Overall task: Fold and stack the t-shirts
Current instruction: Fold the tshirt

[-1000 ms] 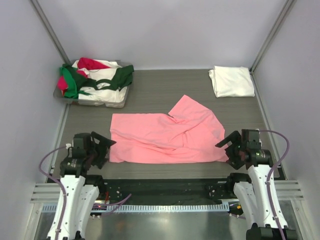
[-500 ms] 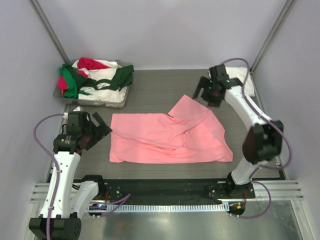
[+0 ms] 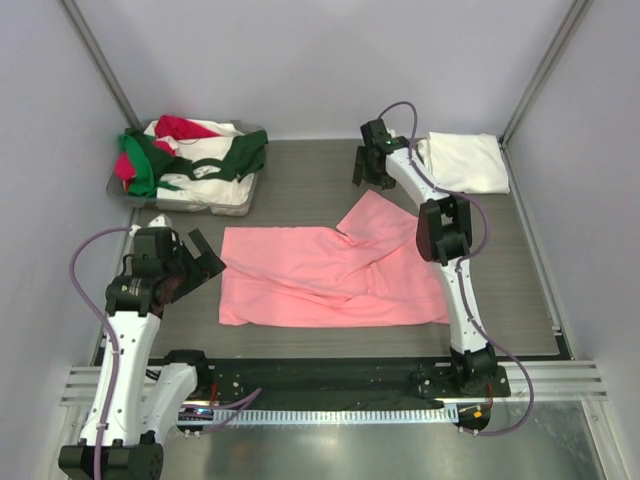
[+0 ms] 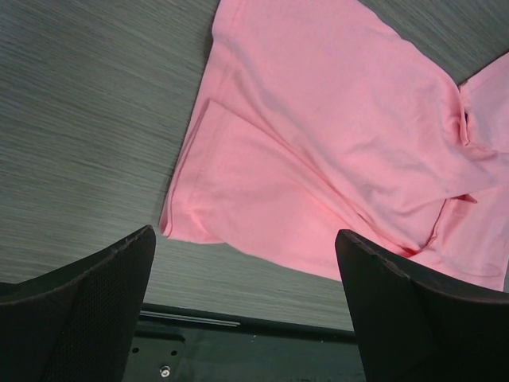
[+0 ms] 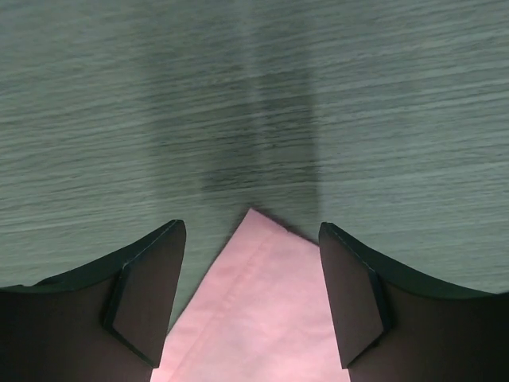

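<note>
Salmon-pink t-shirt (image 3: pixel 335 275) lies rumpled at centre frame, one corner pointing toward the upper right. Right gripper (image 5: pixel 250 231) straddles that corner, jaws parted, nothing clamped; judged placed to pinch it. Left gripper (image 4: pixel 245 235) hovers wide open above the shirt's lower-left hem, holding nothing.

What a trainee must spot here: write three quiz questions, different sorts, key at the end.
1. True or false: the white t-shirt lies folded at the far right of the top view.
2. Whose corner sits between the open right gripper's fingers? A: salmon-pink t-shirt; B: blue towel; C: white t-shirt.
3. What holds the heap of unfolded shirts?
Key: 1 true; 2 A; 3 the clear tray.
</note>
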You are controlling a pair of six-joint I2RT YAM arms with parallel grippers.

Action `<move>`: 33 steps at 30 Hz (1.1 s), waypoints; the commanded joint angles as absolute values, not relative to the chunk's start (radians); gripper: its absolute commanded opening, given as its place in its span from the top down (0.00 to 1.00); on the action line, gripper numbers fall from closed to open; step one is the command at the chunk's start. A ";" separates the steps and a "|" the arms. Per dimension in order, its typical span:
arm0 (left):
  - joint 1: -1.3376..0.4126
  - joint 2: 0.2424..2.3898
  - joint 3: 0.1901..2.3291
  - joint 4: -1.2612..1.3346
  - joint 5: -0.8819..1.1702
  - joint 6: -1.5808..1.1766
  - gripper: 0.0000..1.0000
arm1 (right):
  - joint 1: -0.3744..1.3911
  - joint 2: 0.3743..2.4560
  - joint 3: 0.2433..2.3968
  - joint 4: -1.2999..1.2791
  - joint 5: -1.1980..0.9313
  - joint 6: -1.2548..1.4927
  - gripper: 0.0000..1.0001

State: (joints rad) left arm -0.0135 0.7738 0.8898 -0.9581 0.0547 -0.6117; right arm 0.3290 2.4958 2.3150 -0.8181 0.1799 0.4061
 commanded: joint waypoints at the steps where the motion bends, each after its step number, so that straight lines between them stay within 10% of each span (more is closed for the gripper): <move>1: -0.012 0.747 0.885 -0.927 0.068 -0.591 0.05 | 0.339 2.517 2.384 -0.848 0.250 0.357 0.27; 10: -0.012 0.747 0.882 -0.925 0.067 -0.592 0.05 | 0.357 2.534 2.290 -0.821 0.284 0.348 0.47; 17: -0.012 0.767 0.874 -0.923 0.031 -0.607 0.05 | 0.362 2.482 2.163 -0.770 0.293 0.338 0.99; 33: -0.012 1.358 0.988 -0.560 -0.054 -0.681 0.15 | 0.187 2.339 2.290 -0.758 0.362 0.402 0.99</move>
